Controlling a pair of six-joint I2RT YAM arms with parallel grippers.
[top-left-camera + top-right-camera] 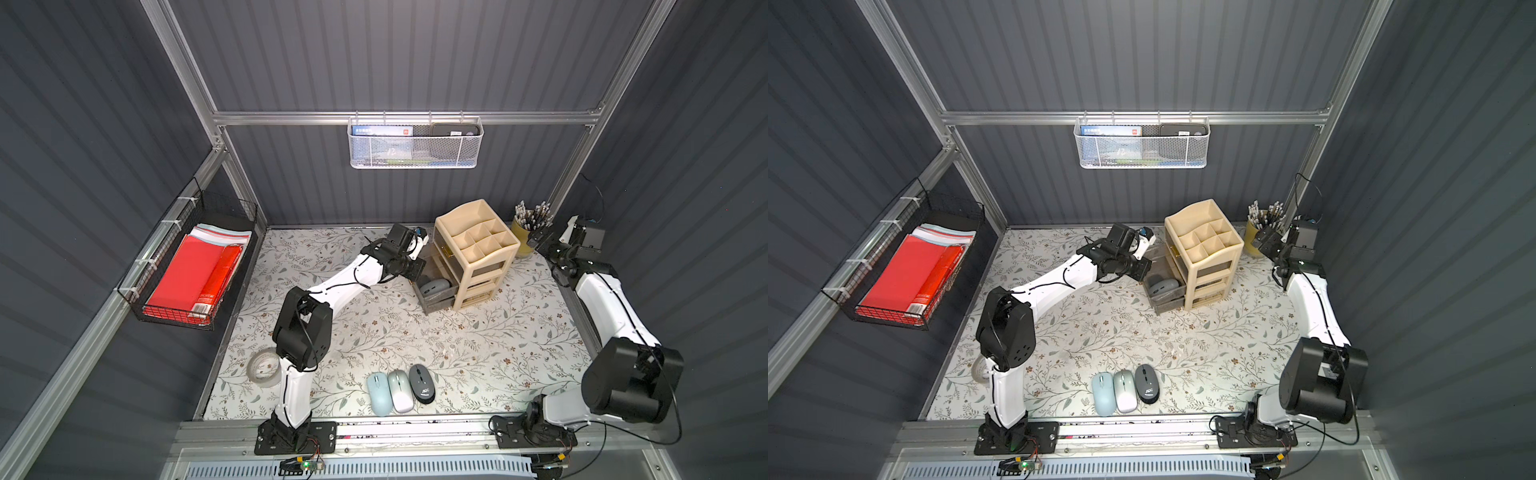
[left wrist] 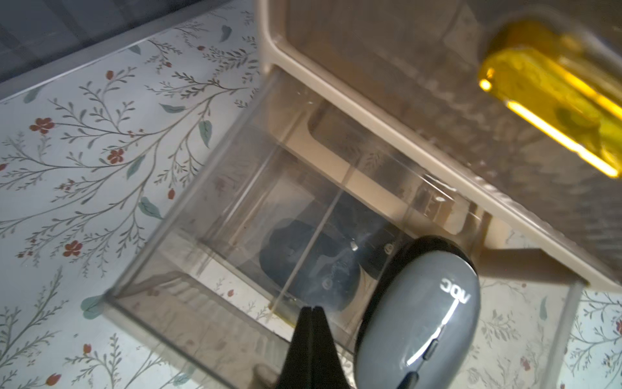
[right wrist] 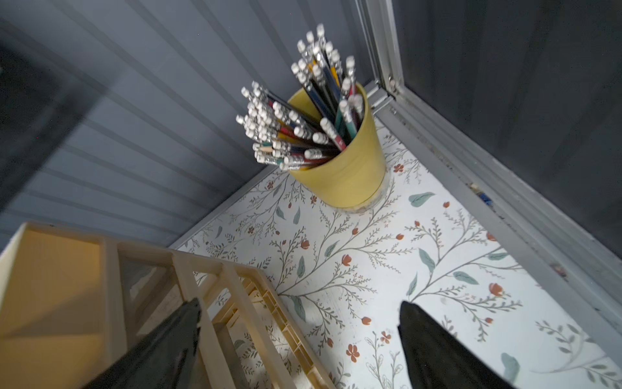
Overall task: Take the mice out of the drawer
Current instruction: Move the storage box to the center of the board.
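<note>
Currently: three out, a fourth waiting in the drawer

Found the left gripper [image 2: 313, 315] clenched tip to tip on nothing, just beside the grey mouse [image 2: 419, 313] in the pulled-out clear drawer [image 1: 434, 305], 1 o'clock on the table [image 1: 415, 345]. Found the right gripper [image 3: 299, 304] spread wide and empty to the right of the drawer unit [image 1: 478, 249], near the pencil cup [image 3: 343, 168] at 2 o'clock.

Likely next: pick that mouse. Spread the fingers, straddle its narrow sides, squeeze gently on the slick shell, lift straight clear of the drawer wall.

Counted three mice in a row at 6 o'clock: pale blue mouse [image 1: 379, 392], silver mouse [image 1: 400, 390], charcoal mouse [image 1: 422, 383]. One grey in the drawer. At least one dark mouse [image 2: 303, 262] glimpsed through the plastic below. One tape roll [image 1: 264, 368] at 8 o'clock.
</note>
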